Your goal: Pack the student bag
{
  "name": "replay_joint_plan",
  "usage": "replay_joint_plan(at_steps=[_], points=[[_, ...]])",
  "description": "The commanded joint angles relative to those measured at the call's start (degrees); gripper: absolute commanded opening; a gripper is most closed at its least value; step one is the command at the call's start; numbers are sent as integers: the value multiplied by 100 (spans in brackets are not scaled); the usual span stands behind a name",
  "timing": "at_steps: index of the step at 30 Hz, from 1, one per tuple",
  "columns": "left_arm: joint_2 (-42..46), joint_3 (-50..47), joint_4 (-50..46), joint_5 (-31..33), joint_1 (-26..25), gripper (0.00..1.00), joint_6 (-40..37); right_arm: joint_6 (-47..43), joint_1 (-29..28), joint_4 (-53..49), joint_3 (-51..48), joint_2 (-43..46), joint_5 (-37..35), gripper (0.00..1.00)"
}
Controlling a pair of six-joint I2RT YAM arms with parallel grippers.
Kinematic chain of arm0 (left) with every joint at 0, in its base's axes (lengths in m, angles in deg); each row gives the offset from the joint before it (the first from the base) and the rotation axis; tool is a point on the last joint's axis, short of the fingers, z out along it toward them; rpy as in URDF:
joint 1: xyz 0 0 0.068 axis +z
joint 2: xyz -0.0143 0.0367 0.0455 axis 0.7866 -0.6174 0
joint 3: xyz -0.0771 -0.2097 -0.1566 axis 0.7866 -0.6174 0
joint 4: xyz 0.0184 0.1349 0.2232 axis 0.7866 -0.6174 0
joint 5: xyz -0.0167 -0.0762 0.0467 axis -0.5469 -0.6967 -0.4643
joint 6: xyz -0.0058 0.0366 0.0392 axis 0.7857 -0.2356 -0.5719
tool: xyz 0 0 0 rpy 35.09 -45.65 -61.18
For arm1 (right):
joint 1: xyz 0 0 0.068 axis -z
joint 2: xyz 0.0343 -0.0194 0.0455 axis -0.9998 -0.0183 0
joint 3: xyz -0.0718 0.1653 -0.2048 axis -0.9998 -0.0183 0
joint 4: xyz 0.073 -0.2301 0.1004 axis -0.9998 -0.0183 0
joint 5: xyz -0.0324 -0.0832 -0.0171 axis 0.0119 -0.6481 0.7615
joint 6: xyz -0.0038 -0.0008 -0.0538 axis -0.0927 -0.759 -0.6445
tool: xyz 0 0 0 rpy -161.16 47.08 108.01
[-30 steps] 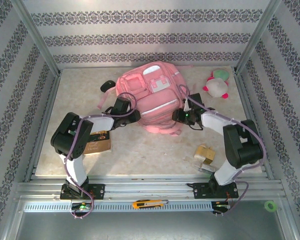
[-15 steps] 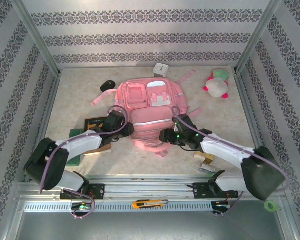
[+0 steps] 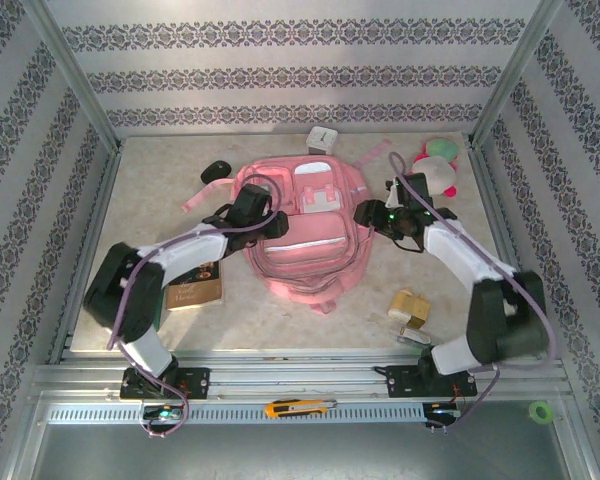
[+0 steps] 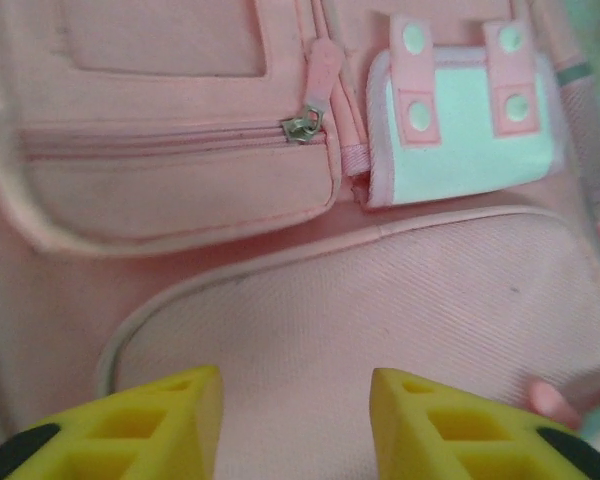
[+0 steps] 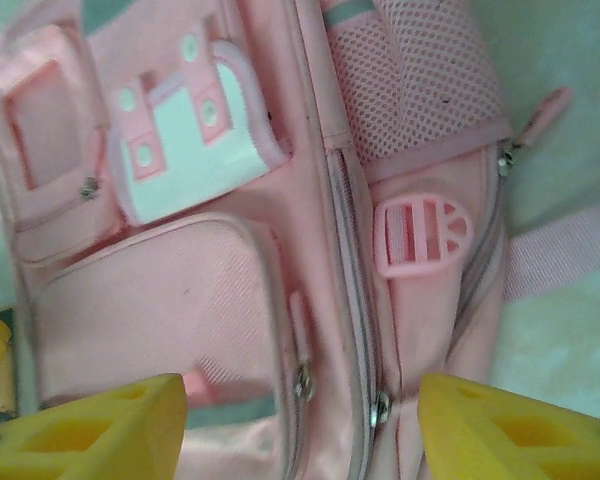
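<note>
We see the student bag [image 3: 305,240] lying flat on the table [image 3: 150,190] with its front pockets up, between the two arms. The left pincer [image 3: 273,225] reaches over the bag's left side. Its tips point across toward the right pincer [image 3: 365,213], which sits at the bag's right edge.

From the left wrist, the left pincer [image 4: 295,420] has its yellow fingers [image 4: 130,425] standing apart with nothing between them. Past the gap lies the pink cloth of the large front pocket. Ahead of the tips is a zip pull [image 4: 305,122] at the end of a closed zip, and ahead to the right is a pale flap pocket [image 4: 470,130] with two pink tabs.

From the right wrist, the right pincer [image 5: 305,430] is spread wide and also empty. Just ahead, between its fingers, is a metal slider [image 5: 380,405]. Further ahead are a pink plastic buckle and then a mesh side pocket [image 5: 420,80]. We cannot quite tell whether either pair of tips touches the fabric; they seem to be just above it.

A plush toy [image 3: 435,172] lies just beyond the right pincer, away from the bag. Small tan blocks [image 3: 410,305] lie well behind it, near its arm. A book [image 3: 195,288] lies behind the left pincer, under that arm. Past the left pincer's tips, on the bag's far side, stands a white box [image 3: 323,140].
</note>
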Motion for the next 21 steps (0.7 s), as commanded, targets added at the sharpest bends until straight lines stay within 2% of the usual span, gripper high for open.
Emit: replay_joint_plan(at_steps=[1, 7, 12, 15, 17, 19, 21], points=[[-516, 245, -164, -138, 97, 39, -344, -358, 0, 261, 304, -699, 246, 58], [-521, -538, 48, 37, 101, 37, -70, -109, -444, 856, -28, -1275, 307, 51], [95, -1445, 7, 83, 97, 37, 213, 554, -1086, 1422, -754, -929, 226, 51], [558, -1831, -137, 227, 102, 37, 251, 883, -1557, 1568, -1126, -557, -132, 51], [890, -1872, -270, 307, 93, 41, 40, 998, -1674, 1581, -1251, -306, -235, 51], [1307, -1781, -427, 548, 59, 48, -378, 1012, -1670, 1449, -1288, 103, -295, 51], [1797, -1615, -528, 797, 35, 55, -1020, 849, -1657, 1018, -1176, 702, -538, 54]])
